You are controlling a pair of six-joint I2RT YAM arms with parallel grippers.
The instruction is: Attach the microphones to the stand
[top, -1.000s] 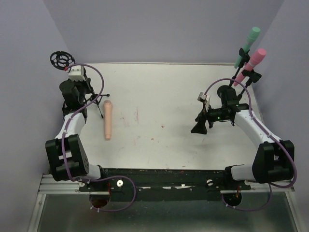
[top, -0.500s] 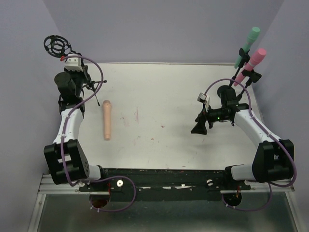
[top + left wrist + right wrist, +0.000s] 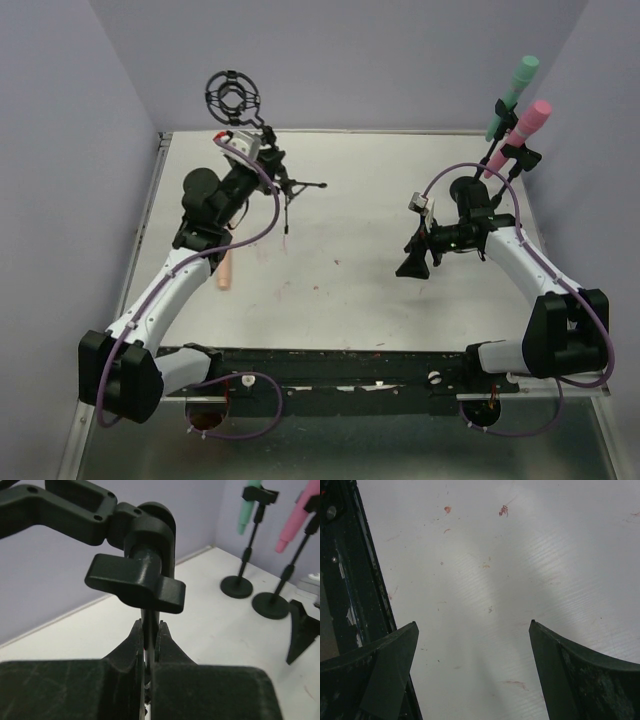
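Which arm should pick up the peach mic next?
Right, probably. The left gripper is shut on the post of the empty stand, so it is busy. The right gripper is open and empty. One catch: the peach microphone lies on the left side, partly under the left arm.

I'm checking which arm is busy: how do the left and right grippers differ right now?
The left gripper is shut on the thin rod of a black stand; the right gripper is open with nothing between its fingers. The left gripper sits near the back edge of the table; the right gripper points down at the white table on the right side. Both have black fingers.
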